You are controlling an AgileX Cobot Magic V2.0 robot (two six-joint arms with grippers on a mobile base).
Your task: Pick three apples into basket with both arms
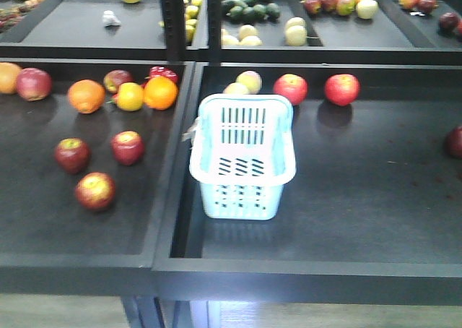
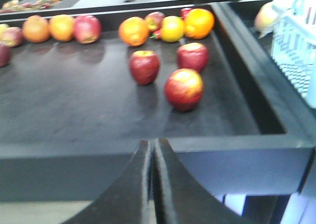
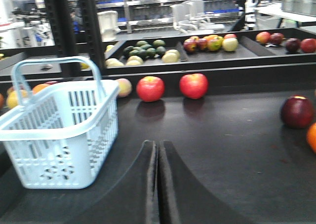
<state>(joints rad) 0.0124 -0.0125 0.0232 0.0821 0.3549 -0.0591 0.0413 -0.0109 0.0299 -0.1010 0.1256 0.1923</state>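
Holding: nothing; left gripper [image 2: 152,152] and right gripper [image 3: 158,152] clenched.
Apples [image 2: 183,89]: three in left tray [image 1: 43,219], ahead of left gripper, slightly right; it is nearer.
Basket [image 1: 242,198]: right tray [image 1: 361,198], empty.

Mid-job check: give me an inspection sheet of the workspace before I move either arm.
Surface: black left tray and right tray, side by side.
Job's things: three apples loose in the left tray; basket upright, empty, in the right tray.
Clutter: oranges behind the apples; two red apples behind the basket.
Grippers: left gripper shut, empty; right gripper shut, empty.
Cables: nothing seen.
Surroundings: back shelf with green fruit.
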